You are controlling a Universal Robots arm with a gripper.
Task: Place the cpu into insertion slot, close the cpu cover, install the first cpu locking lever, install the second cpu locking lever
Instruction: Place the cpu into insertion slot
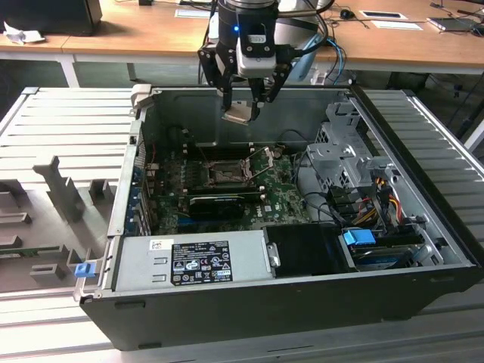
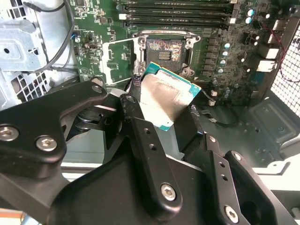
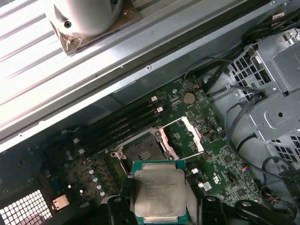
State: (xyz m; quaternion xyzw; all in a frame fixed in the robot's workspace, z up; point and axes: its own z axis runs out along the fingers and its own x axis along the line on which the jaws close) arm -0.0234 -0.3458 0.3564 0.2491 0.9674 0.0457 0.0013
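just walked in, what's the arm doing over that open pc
The robot arm's gripper is holding the cpu by its edges, above the open computer case. The insertion slot on the motherboard below is empty, and the cpu cover is flipped open beside it. The chip is not yet placed in the socket.

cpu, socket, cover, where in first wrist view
pale beige-silver square cpu (image 3: 158,192), first wrist view, lid centre
dark square insertion slot (image 3: 144,152), first wrist view, middle
silver-grey metal cpu cover (image 3: 167,144), first wrist view, frame bar
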